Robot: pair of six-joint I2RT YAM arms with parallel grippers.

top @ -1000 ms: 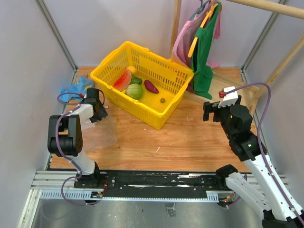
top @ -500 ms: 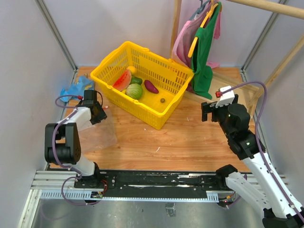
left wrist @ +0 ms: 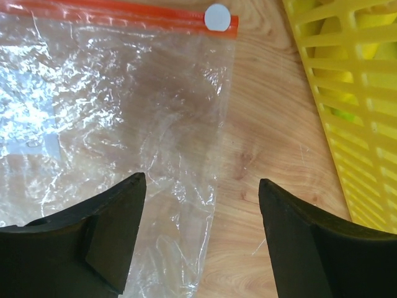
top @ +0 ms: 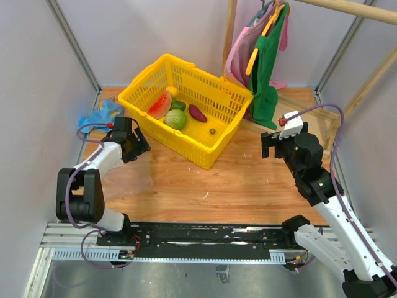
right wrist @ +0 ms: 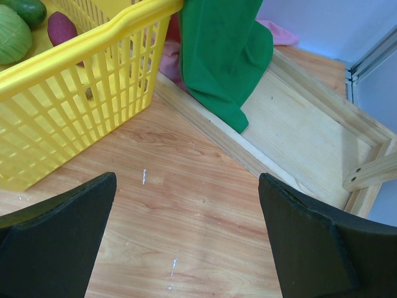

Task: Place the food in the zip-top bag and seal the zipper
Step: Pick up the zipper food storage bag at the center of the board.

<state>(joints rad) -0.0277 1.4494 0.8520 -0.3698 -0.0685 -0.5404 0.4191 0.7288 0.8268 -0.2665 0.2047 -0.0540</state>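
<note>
Preparing the bag appears to be the step in hand. Your left gripper [left wrist: 201,186] hovers over the right edge of the clear, crinkly zip-top bag [left wrist: 105,105], fingers wide apart and holding nothing. The bag lies flat on the wooden table [top: 248,180], its red-orange zipper strip [left wrist: 111,10] at the far edge. Your right gripper [right wrist: 186,186] hangs beside the yellow plastic basket [right wrist: 74,37], fully spread and empty. The red watermelon wedge [top: 160,104] and other toy food sit in the basket. Next, grip the bag's mouth and open it.
</note>
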